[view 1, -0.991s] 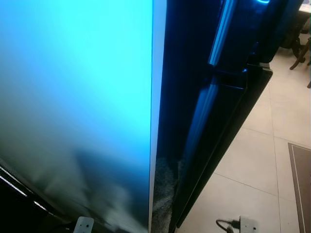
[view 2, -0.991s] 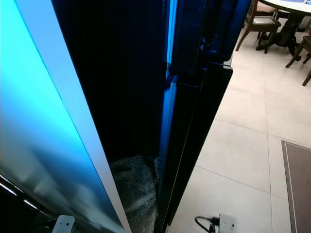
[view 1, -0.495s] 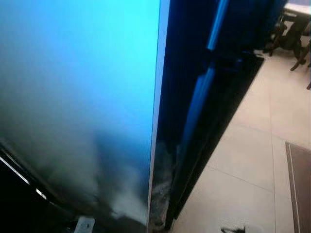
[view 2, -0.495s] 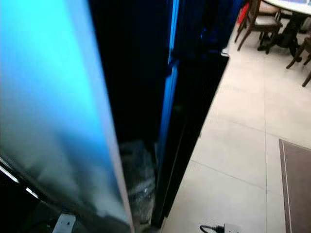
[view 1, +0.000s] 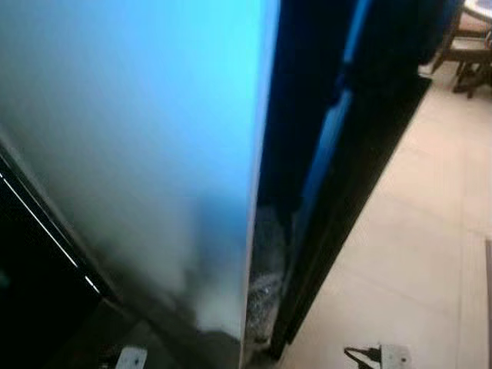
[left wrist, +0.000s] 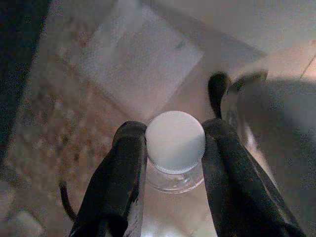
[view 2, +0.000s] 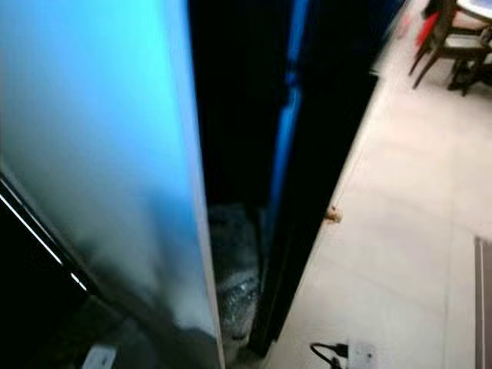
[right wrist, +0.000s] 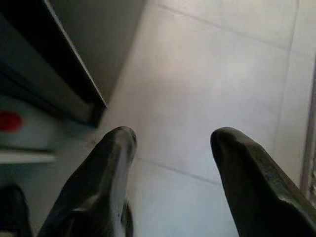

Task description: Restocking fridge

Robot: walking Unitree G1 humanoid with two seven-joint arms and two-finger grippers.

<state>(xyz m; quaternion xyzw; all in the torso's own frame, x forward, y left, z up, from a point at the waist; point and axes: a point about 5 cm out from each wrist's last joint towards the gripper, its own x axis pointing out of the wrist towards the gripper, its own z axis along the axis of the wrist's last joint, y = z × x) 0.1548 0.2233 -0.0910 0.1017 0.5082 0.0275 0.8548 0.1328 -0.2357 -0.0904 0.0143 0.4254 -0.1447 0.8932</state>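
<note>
Left gripper (left wrist: 174, 148) clamped on clear plastic bottle with ribbed white round cap (left wrist: 175, 142); right gripper (right wrist: 173, 148) fingers apart, over tile floor (right wrist: 212, 89).

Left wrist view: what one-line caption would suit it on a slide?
Left tool grips a clear bottle just below its white cap.

- Both eye views are blurry and smeared.
- A big blue glow covers the fridge door (view 1: 154, 138), fading to grey lower down.
- The gap beside it is almost black.
- The floor (view 2: 400, 231) looks bright and washed out.
- The left wrist view is soft and dim, with a bright white bottle cap (left wrist: 175, 141).
- The right wrist view is clearer, with blurry fingers (right wrist: 98, 187) up close.
</note>
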